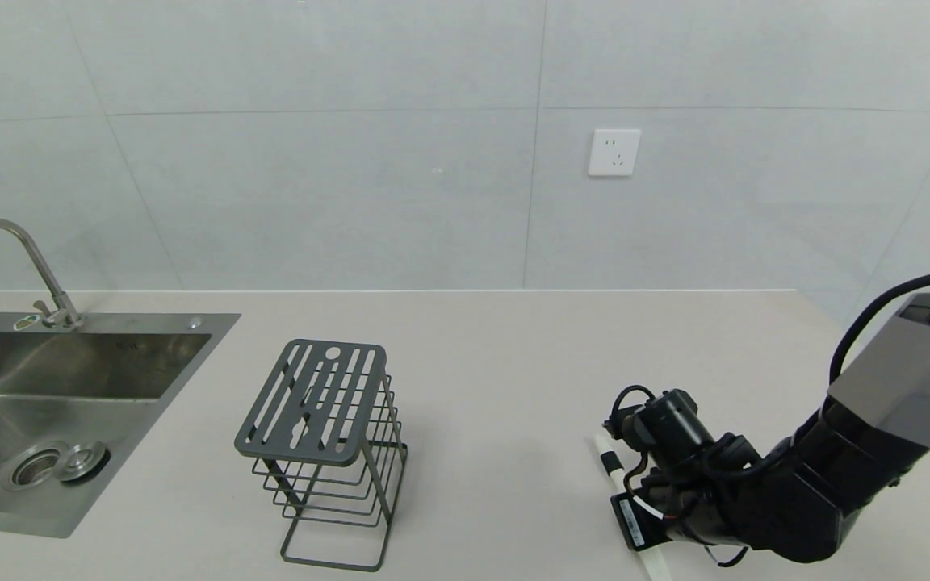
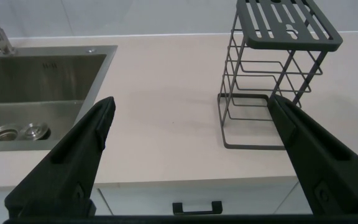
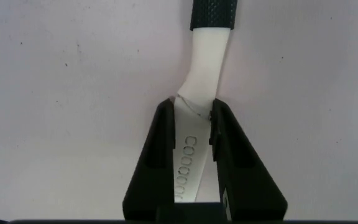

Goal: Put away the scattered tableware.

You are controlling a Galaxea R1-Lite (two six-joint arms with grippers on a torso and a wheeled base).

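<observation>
White utensil (image 3: 207, 62) is pinched across its flat white part by the right gripper (image 3: 191, 112), jaws snug on both sides. It looks flat on the counter (image 1: 513, 363), long axis running away from the robot, black-banded end farthest. The rack (image 1: 316, 403) sits well off to the left; the left gripper (image 2: 191, 102) hangs wide open.

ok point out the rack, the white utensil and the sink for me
rack (image 1: 312, 399), head view, on its slotted top plate
white utensil (image 3: 207, 62), right wrist view, on the white stretch next to its black grip
sink (image 1: 77, 363), head view, on the basin's back wall
</observation>
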